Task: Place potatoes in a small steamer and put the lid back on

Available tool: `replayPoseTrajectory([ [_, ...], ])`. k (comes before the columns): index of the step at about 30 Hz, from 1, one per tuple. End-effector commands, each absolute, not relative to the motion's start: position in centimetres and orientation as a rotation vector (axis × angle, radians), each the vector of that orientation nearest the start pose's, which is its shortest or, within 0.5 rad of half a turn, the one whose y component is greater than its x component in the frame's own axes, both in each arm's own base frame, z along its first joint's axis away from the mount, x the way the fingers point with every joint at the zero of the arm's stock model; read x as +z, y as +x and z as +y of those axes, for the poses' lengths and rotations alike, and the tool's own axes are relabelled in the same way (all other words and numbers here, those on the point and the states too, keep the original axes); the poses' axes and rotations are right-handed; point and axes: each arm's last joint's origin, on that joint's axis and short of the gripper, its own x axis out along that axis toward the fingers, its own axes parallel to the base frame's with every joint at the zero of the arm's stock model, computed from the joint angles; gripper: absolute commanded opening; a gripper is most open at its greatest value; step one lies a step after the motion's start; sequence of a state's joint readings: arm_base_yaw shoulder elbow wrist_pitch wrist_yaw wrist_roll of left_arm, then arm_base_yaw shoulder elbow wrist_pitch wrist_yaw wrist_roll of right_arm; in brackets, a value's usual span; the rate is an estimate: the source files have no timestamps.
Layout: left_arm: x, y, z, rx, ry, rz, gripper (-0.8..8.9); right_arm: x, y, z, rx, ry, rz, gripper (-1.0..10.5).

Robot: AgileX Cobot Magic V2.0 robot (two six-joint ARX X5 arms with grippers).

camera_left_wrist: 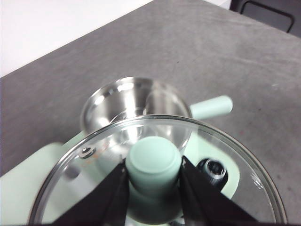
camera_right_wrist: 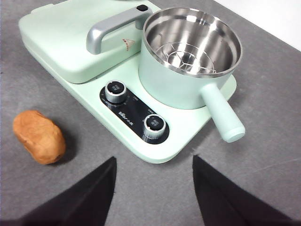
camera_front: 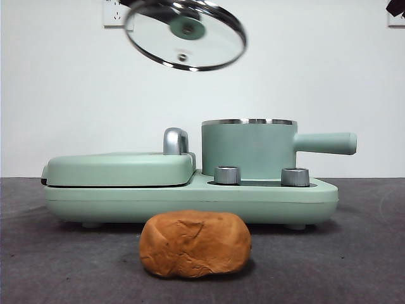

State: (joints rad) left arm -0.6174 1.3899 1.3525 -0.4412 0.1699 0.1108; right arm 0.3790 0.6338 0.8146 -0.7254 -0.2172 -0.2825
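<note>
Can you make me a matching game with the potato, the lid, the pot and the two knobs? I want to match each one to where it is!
1. potato
2. lid
3. pot
4. knobs

A. up in the air, held by the left pincer
B. on the grey table in front of the cooker
C. on the cooker's base, open and empty
D. on the cooker's front panel

Pairs: 1-B, 2-A, 3-C, 4-D
</note>
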Motion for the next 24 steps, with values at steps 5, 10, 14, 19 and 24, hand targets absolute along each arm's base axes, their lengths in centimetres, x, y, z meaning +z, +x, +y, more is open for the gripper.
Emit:
replayPoseTrajectory([
  [5,36.2,20.2,-14.8,-0.721,0.191,0.409,0.11,31.2,12.0,5.8,0.75,-0.275,0.507,2.6],
  [10,34.5,16.7,-12.0,-0.638,0.133,0.421,0.1,30.5,13.1,7.0,0.841,-0.293,0.541,2.8],
  [14,34.0,14.4,-10.1,-0.58,0.11,0.44,0.1,29.9,14.0,8.6,0.964,-0.344,0.541,3.3],
  [19,34.5,12.7,-8.7,-0.516,0.115,0.422,0.1,28.4,15.1,11.4,1.078,-0.399,0.591,3.3],
  [24,35.0,12.0,-8.1,-0.516,0.099,0.385,0.1,26.2,16.0,14.3,1.188,-0.485,0.643,3.3],
])
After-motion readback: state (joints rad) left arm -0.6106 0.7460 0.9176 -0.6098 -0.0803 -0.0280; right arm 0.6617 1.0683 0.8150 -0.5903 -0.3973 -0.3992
